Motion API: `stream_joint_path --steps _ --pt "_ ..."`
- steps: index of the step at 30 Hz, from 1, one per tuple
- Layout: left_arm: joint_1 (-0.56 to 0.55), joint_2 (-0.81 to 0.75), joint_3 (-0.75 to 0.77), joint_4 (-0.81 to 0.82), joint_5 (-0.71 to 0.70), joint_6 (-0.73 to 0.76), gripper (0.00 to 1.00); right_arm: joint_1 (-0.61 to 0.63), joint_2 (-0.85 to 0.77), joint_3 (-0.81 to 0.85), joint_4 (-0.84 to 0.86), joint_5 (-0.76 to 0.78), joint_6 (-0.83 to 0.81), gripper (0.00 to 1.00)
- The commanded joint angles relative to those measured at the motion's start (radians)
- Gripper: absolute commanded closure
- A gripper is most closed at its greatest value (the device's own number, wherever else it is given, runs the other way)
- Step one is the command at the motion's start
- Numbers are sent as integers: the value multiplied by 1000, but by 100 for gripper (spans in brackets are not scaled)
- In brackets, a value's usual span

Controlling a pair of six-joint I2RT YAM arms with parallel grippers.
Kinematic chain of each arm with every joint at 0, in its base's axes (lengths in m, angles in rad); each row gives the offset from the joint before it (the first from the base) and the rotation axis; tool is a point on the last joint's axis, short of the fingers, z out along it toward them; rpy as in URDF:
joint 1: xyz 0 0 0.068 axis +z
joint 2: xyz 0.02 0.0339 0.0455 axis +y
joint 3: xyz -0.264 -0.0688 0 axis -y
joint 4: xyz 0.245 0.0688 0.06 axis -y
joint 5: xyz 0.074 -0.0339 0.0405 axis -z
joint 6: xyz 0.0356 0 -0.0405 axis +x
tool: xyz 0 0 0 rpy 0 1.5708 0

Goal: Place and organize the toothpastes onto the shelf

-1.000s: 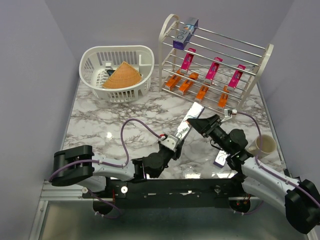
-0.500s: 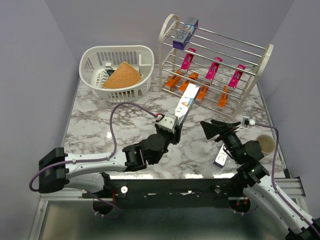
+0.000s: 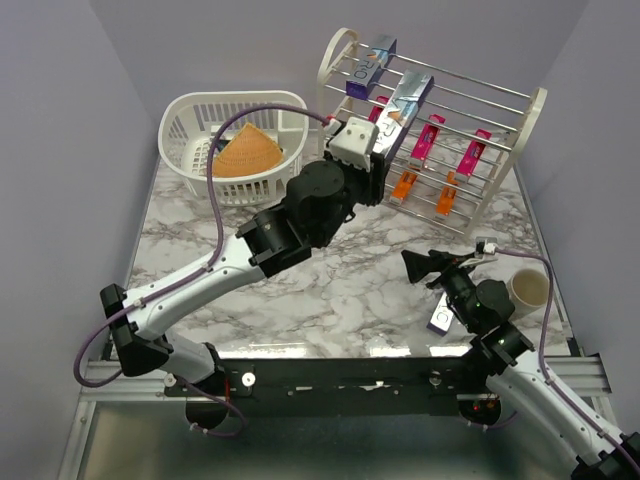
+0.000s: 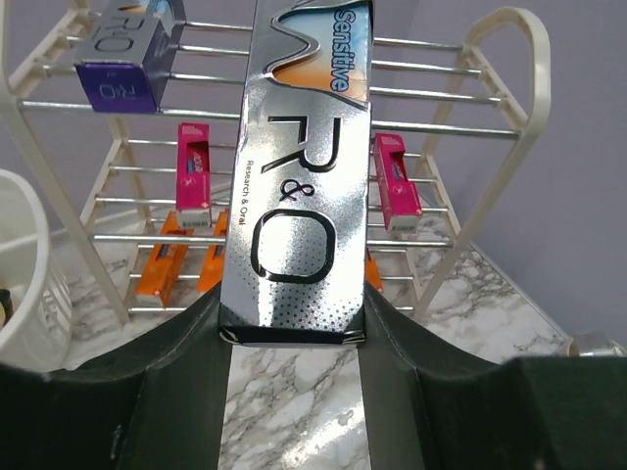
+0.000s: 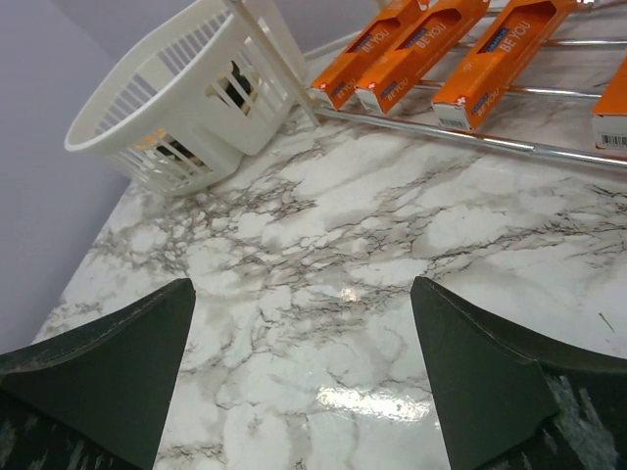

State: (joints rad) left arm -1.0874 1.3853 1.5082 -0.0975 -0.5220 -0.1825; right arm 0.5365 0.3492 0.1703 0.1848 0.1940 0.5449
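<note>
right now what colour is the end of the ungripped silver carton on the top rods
Purple, on the silver carton, best seen in left wrist view.

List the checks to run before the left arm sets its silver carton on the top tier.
1. Grip: the left gripper fingers clamp both sides of the held silver carton - ok.
2. Free rods on the top tier of the shelf beside the stored silver carton - ok.
3. Held carton resting on the rods - cannot tell.
4. The right gripper open and away from the shelf - ok.
5. All cartons shelved: a loose carton lies on the table by the right arm - not ok.
</note>
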Motion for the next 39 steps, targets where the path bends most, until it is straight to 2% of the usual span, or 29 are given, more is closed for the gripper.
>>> stream_joint_path --steps 1,10,14,26,35,39 --pt "49 150 258 -160 112 57 77 -3 30 -18 1 50 -49 0" --pt "156 475 726 -272 215 92 77 -3 73 -20 41 51 -85 0" --pt "190 586 861 -271 252 94 76 -3 109 -17 54 47 -94 0" --pt "274 701 845 -76 298 84 75 -3 182 -5 77 28 -105 0" --pt "293 753 854 -28 303 71 69 -3 212 1 82 24 -103 0" --pt "294 767 857 -24 306 69 62 -3 211 3 79 24 -105 0"
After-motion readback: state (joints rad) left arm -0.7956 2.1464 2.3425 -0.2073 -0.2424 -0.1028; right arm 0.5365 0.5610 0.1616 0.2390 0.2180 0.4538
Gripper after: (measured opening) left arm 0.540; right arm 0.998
